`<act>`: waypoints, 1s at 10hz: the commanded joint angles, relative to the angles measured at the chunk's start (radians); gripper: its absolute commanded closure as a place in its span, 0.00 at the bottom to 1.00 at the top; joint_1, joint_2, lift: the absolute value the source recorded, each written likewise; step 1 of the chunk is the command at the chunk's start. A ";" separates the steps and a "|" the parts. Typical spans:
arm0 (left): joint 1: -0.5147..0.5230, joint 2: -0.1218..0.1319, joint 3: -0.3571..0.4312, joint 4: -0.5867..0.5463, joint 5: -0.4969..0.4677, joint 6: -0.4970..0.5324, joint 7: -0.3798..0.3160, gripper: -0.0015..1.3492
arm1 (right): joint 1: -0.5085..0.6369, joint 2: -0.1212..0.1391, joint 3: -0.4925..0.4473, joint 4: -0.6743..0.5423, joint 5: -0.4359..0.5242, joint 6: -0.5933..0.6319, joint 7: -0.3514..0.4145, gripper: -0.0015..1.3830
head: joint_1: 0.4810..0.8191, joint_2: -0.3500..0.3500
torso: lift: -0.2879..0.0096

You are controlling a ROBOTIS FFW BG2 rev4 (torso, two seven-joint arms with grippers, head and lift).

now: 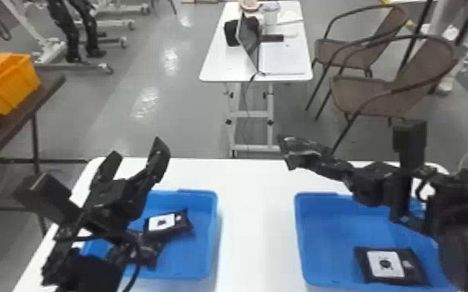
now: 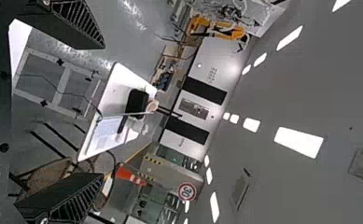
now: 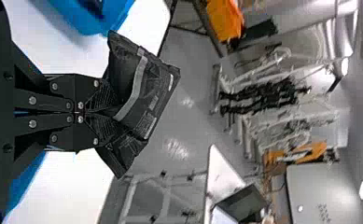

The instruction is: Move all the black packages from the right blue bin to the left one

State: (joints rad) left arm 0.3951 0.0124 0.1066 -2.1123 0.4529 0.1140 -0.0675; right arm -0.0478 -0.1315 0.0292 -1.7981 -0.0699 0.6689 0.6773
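Head view: black package (image 1: 297,150) pinched right of centre

It is held by the right gripper (image 1: 332,162); the left gripper (image 1: 138,149), at left, is spread. A second package (image 1: 169,224) is seen in the left bin (image 1: 200,248), a third package (image 1: 386,265) at lower right in the right bin (image 1: 322,233).

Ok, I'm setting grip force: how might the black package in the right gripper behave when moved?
The black package probably flexes, as its wrapping creases where the right gripper pinches it. Its flattish shape suggests little rolling.

There's room to pass between left bin (image 1: 202,248) and right bin (image 1: 326,233). The left gripper (image 1: 137,149) crowds the left one's far corner.
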 commanded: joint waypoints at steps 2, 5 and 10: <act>-0.056 0.067 -0.039 0.009 0.092 0.072 0.000 0.03 | -0.152 0.009 0.166 0.175 -0.108 -0.121 0.018 0.84 | 0.63 0.74 | 0.83; -0.107 0.077 -0.081 0.057 0.170 0.124 -0.031 0.03 | -0.256 0.033 0.304 0.319 -0.238 -0.215 0.047 0.84 | 0.63 0.83 | 0.83; -0.145 0.061 -0.105 0.103 0.239 0.151 -0.072 0.05 | -0.310 0.033 0.405 0.375 -0.343 -0.242 0.051 0.84 | 0.61 0.88 | 0.83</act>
State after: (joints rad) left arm 0.2529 0.0736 0.0045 -2.0122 0.6894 0.2654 -0.1397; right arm -0.3534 -0.0982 0.4273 -1.4277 -0.4049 0.4283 0.7282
